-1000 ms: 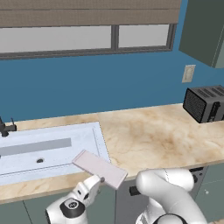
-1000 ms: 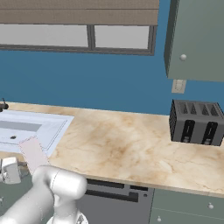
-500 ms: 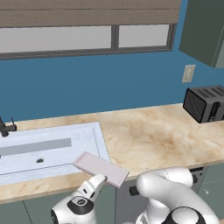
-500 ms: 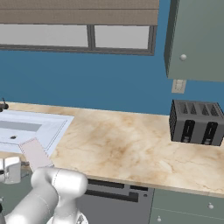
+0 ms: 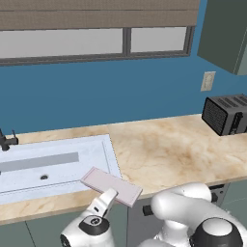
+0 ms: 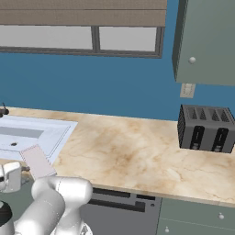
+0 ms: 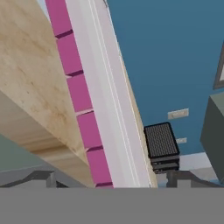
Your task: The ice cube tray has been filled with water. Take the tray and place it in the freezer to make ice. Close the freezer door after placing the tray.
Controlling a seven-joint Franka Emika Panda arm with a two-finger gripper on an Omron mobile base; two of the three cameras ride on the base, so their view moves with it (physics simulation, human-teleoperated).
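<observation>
The pale pinkish-lilac ice cube tray [image 5: 112, 185] rests on the counter's front edge, right of the sink. My gripper [image 5: 109, 197] is open around its near end. From the right base view the ice cube tray [image 6: 37, 161] lies on the counter's front edge beside the gripper [image 6: 26, 170]. In the hand view the ice cube tray [image 7: 100, 100] runs away diagonally, pink cells along its side, between the two dark fingertips [image 7: 43, 177]. The freezer and its door are out of view.
A white sink basin [image 5: 53, 161] with a dark faucet [image 5: 6, 141] lies to the left in the beige counter [image 5: 173, 149]. A black toaster [image 6: 207, 128] stands at the right under a grey-green wall cabinet [image 6: 206, 41]. Blue wall and window behind.
The hand has shifted slightly to the right along the counter's front edge, and the arm's white elbow has swung. The tray is not in the grip.
</observation>
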